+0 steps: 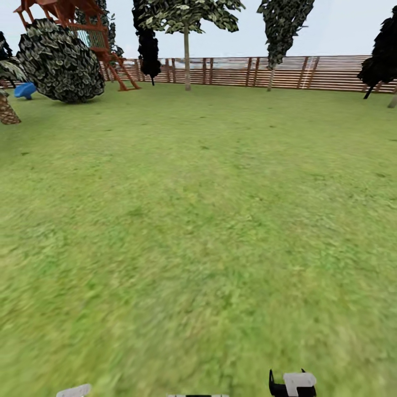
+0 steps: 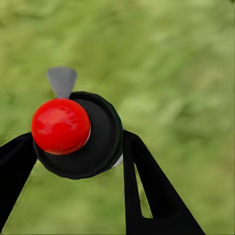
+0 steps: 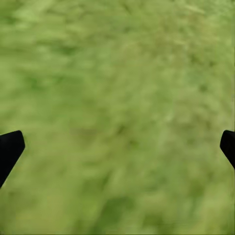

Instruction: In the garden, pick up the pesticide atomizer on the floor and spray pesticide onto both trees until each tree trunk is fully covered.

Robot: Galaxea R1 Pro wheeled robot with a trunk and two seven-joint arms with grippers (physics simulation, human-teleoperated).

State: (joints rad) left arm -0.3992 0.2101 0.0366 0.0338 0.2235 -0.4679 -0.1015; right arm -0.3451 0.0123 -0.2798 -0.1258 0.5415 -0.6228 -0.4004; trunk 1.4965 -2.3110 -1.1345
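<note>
On open lawn, our left hand is gripping the atomizer, right hand spread wide; trees are standing far off, so spraying now risks missing trunks.

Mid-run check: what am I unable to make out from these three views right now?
- Atomizer body, left wrist view: hidden behind its own black cap and red knob.
- Right gripper, right wrist view: fingers cut off by the edges.
- Both arms, head view: cropped at the bottom edge.
- Far tree trunk, head view: too small to judge any pesticide.

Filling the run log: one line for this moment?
left tool: shut on atomizer | right tool: open over grass | trees far ahead by fence
</note>
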